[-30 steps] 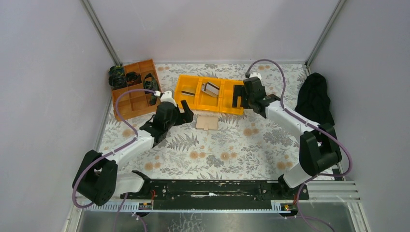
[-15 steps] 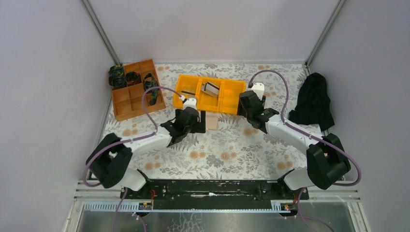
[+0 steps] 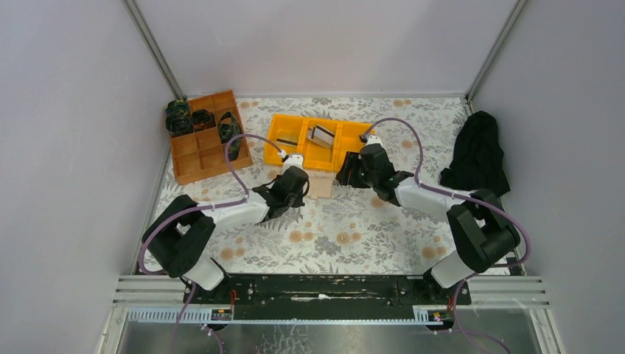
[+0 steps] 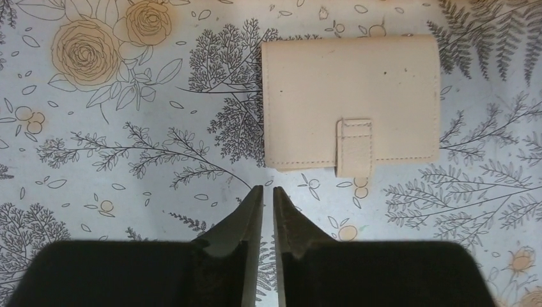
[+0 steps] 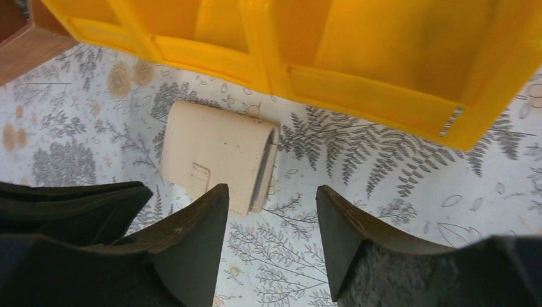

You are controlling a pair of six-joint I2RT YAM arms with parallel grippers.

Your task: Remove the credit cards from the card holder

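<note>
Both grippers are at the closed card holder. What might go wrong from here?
1. The card holder lies closed with its strap fastened, and the left gripper, nearly shut and empty, sits just off its edge: a nudge may slide it instead of opening it.
2. The yellow bin stands close behind the holder, so the open right gripper might knock it when reaching in.
3. Both grippers crowd the same small holder and may collide.

The closed tan folding card holder [image 4: 350,102] hides its contents, the yellow plastic bin [image 5: 383,89] is cropped at twelve o'clock, and dark items [image 3: 179,116] in the ten-o'clock orange-brown divided tray [image 3: 193,167] are unidentifiably small.
</note>
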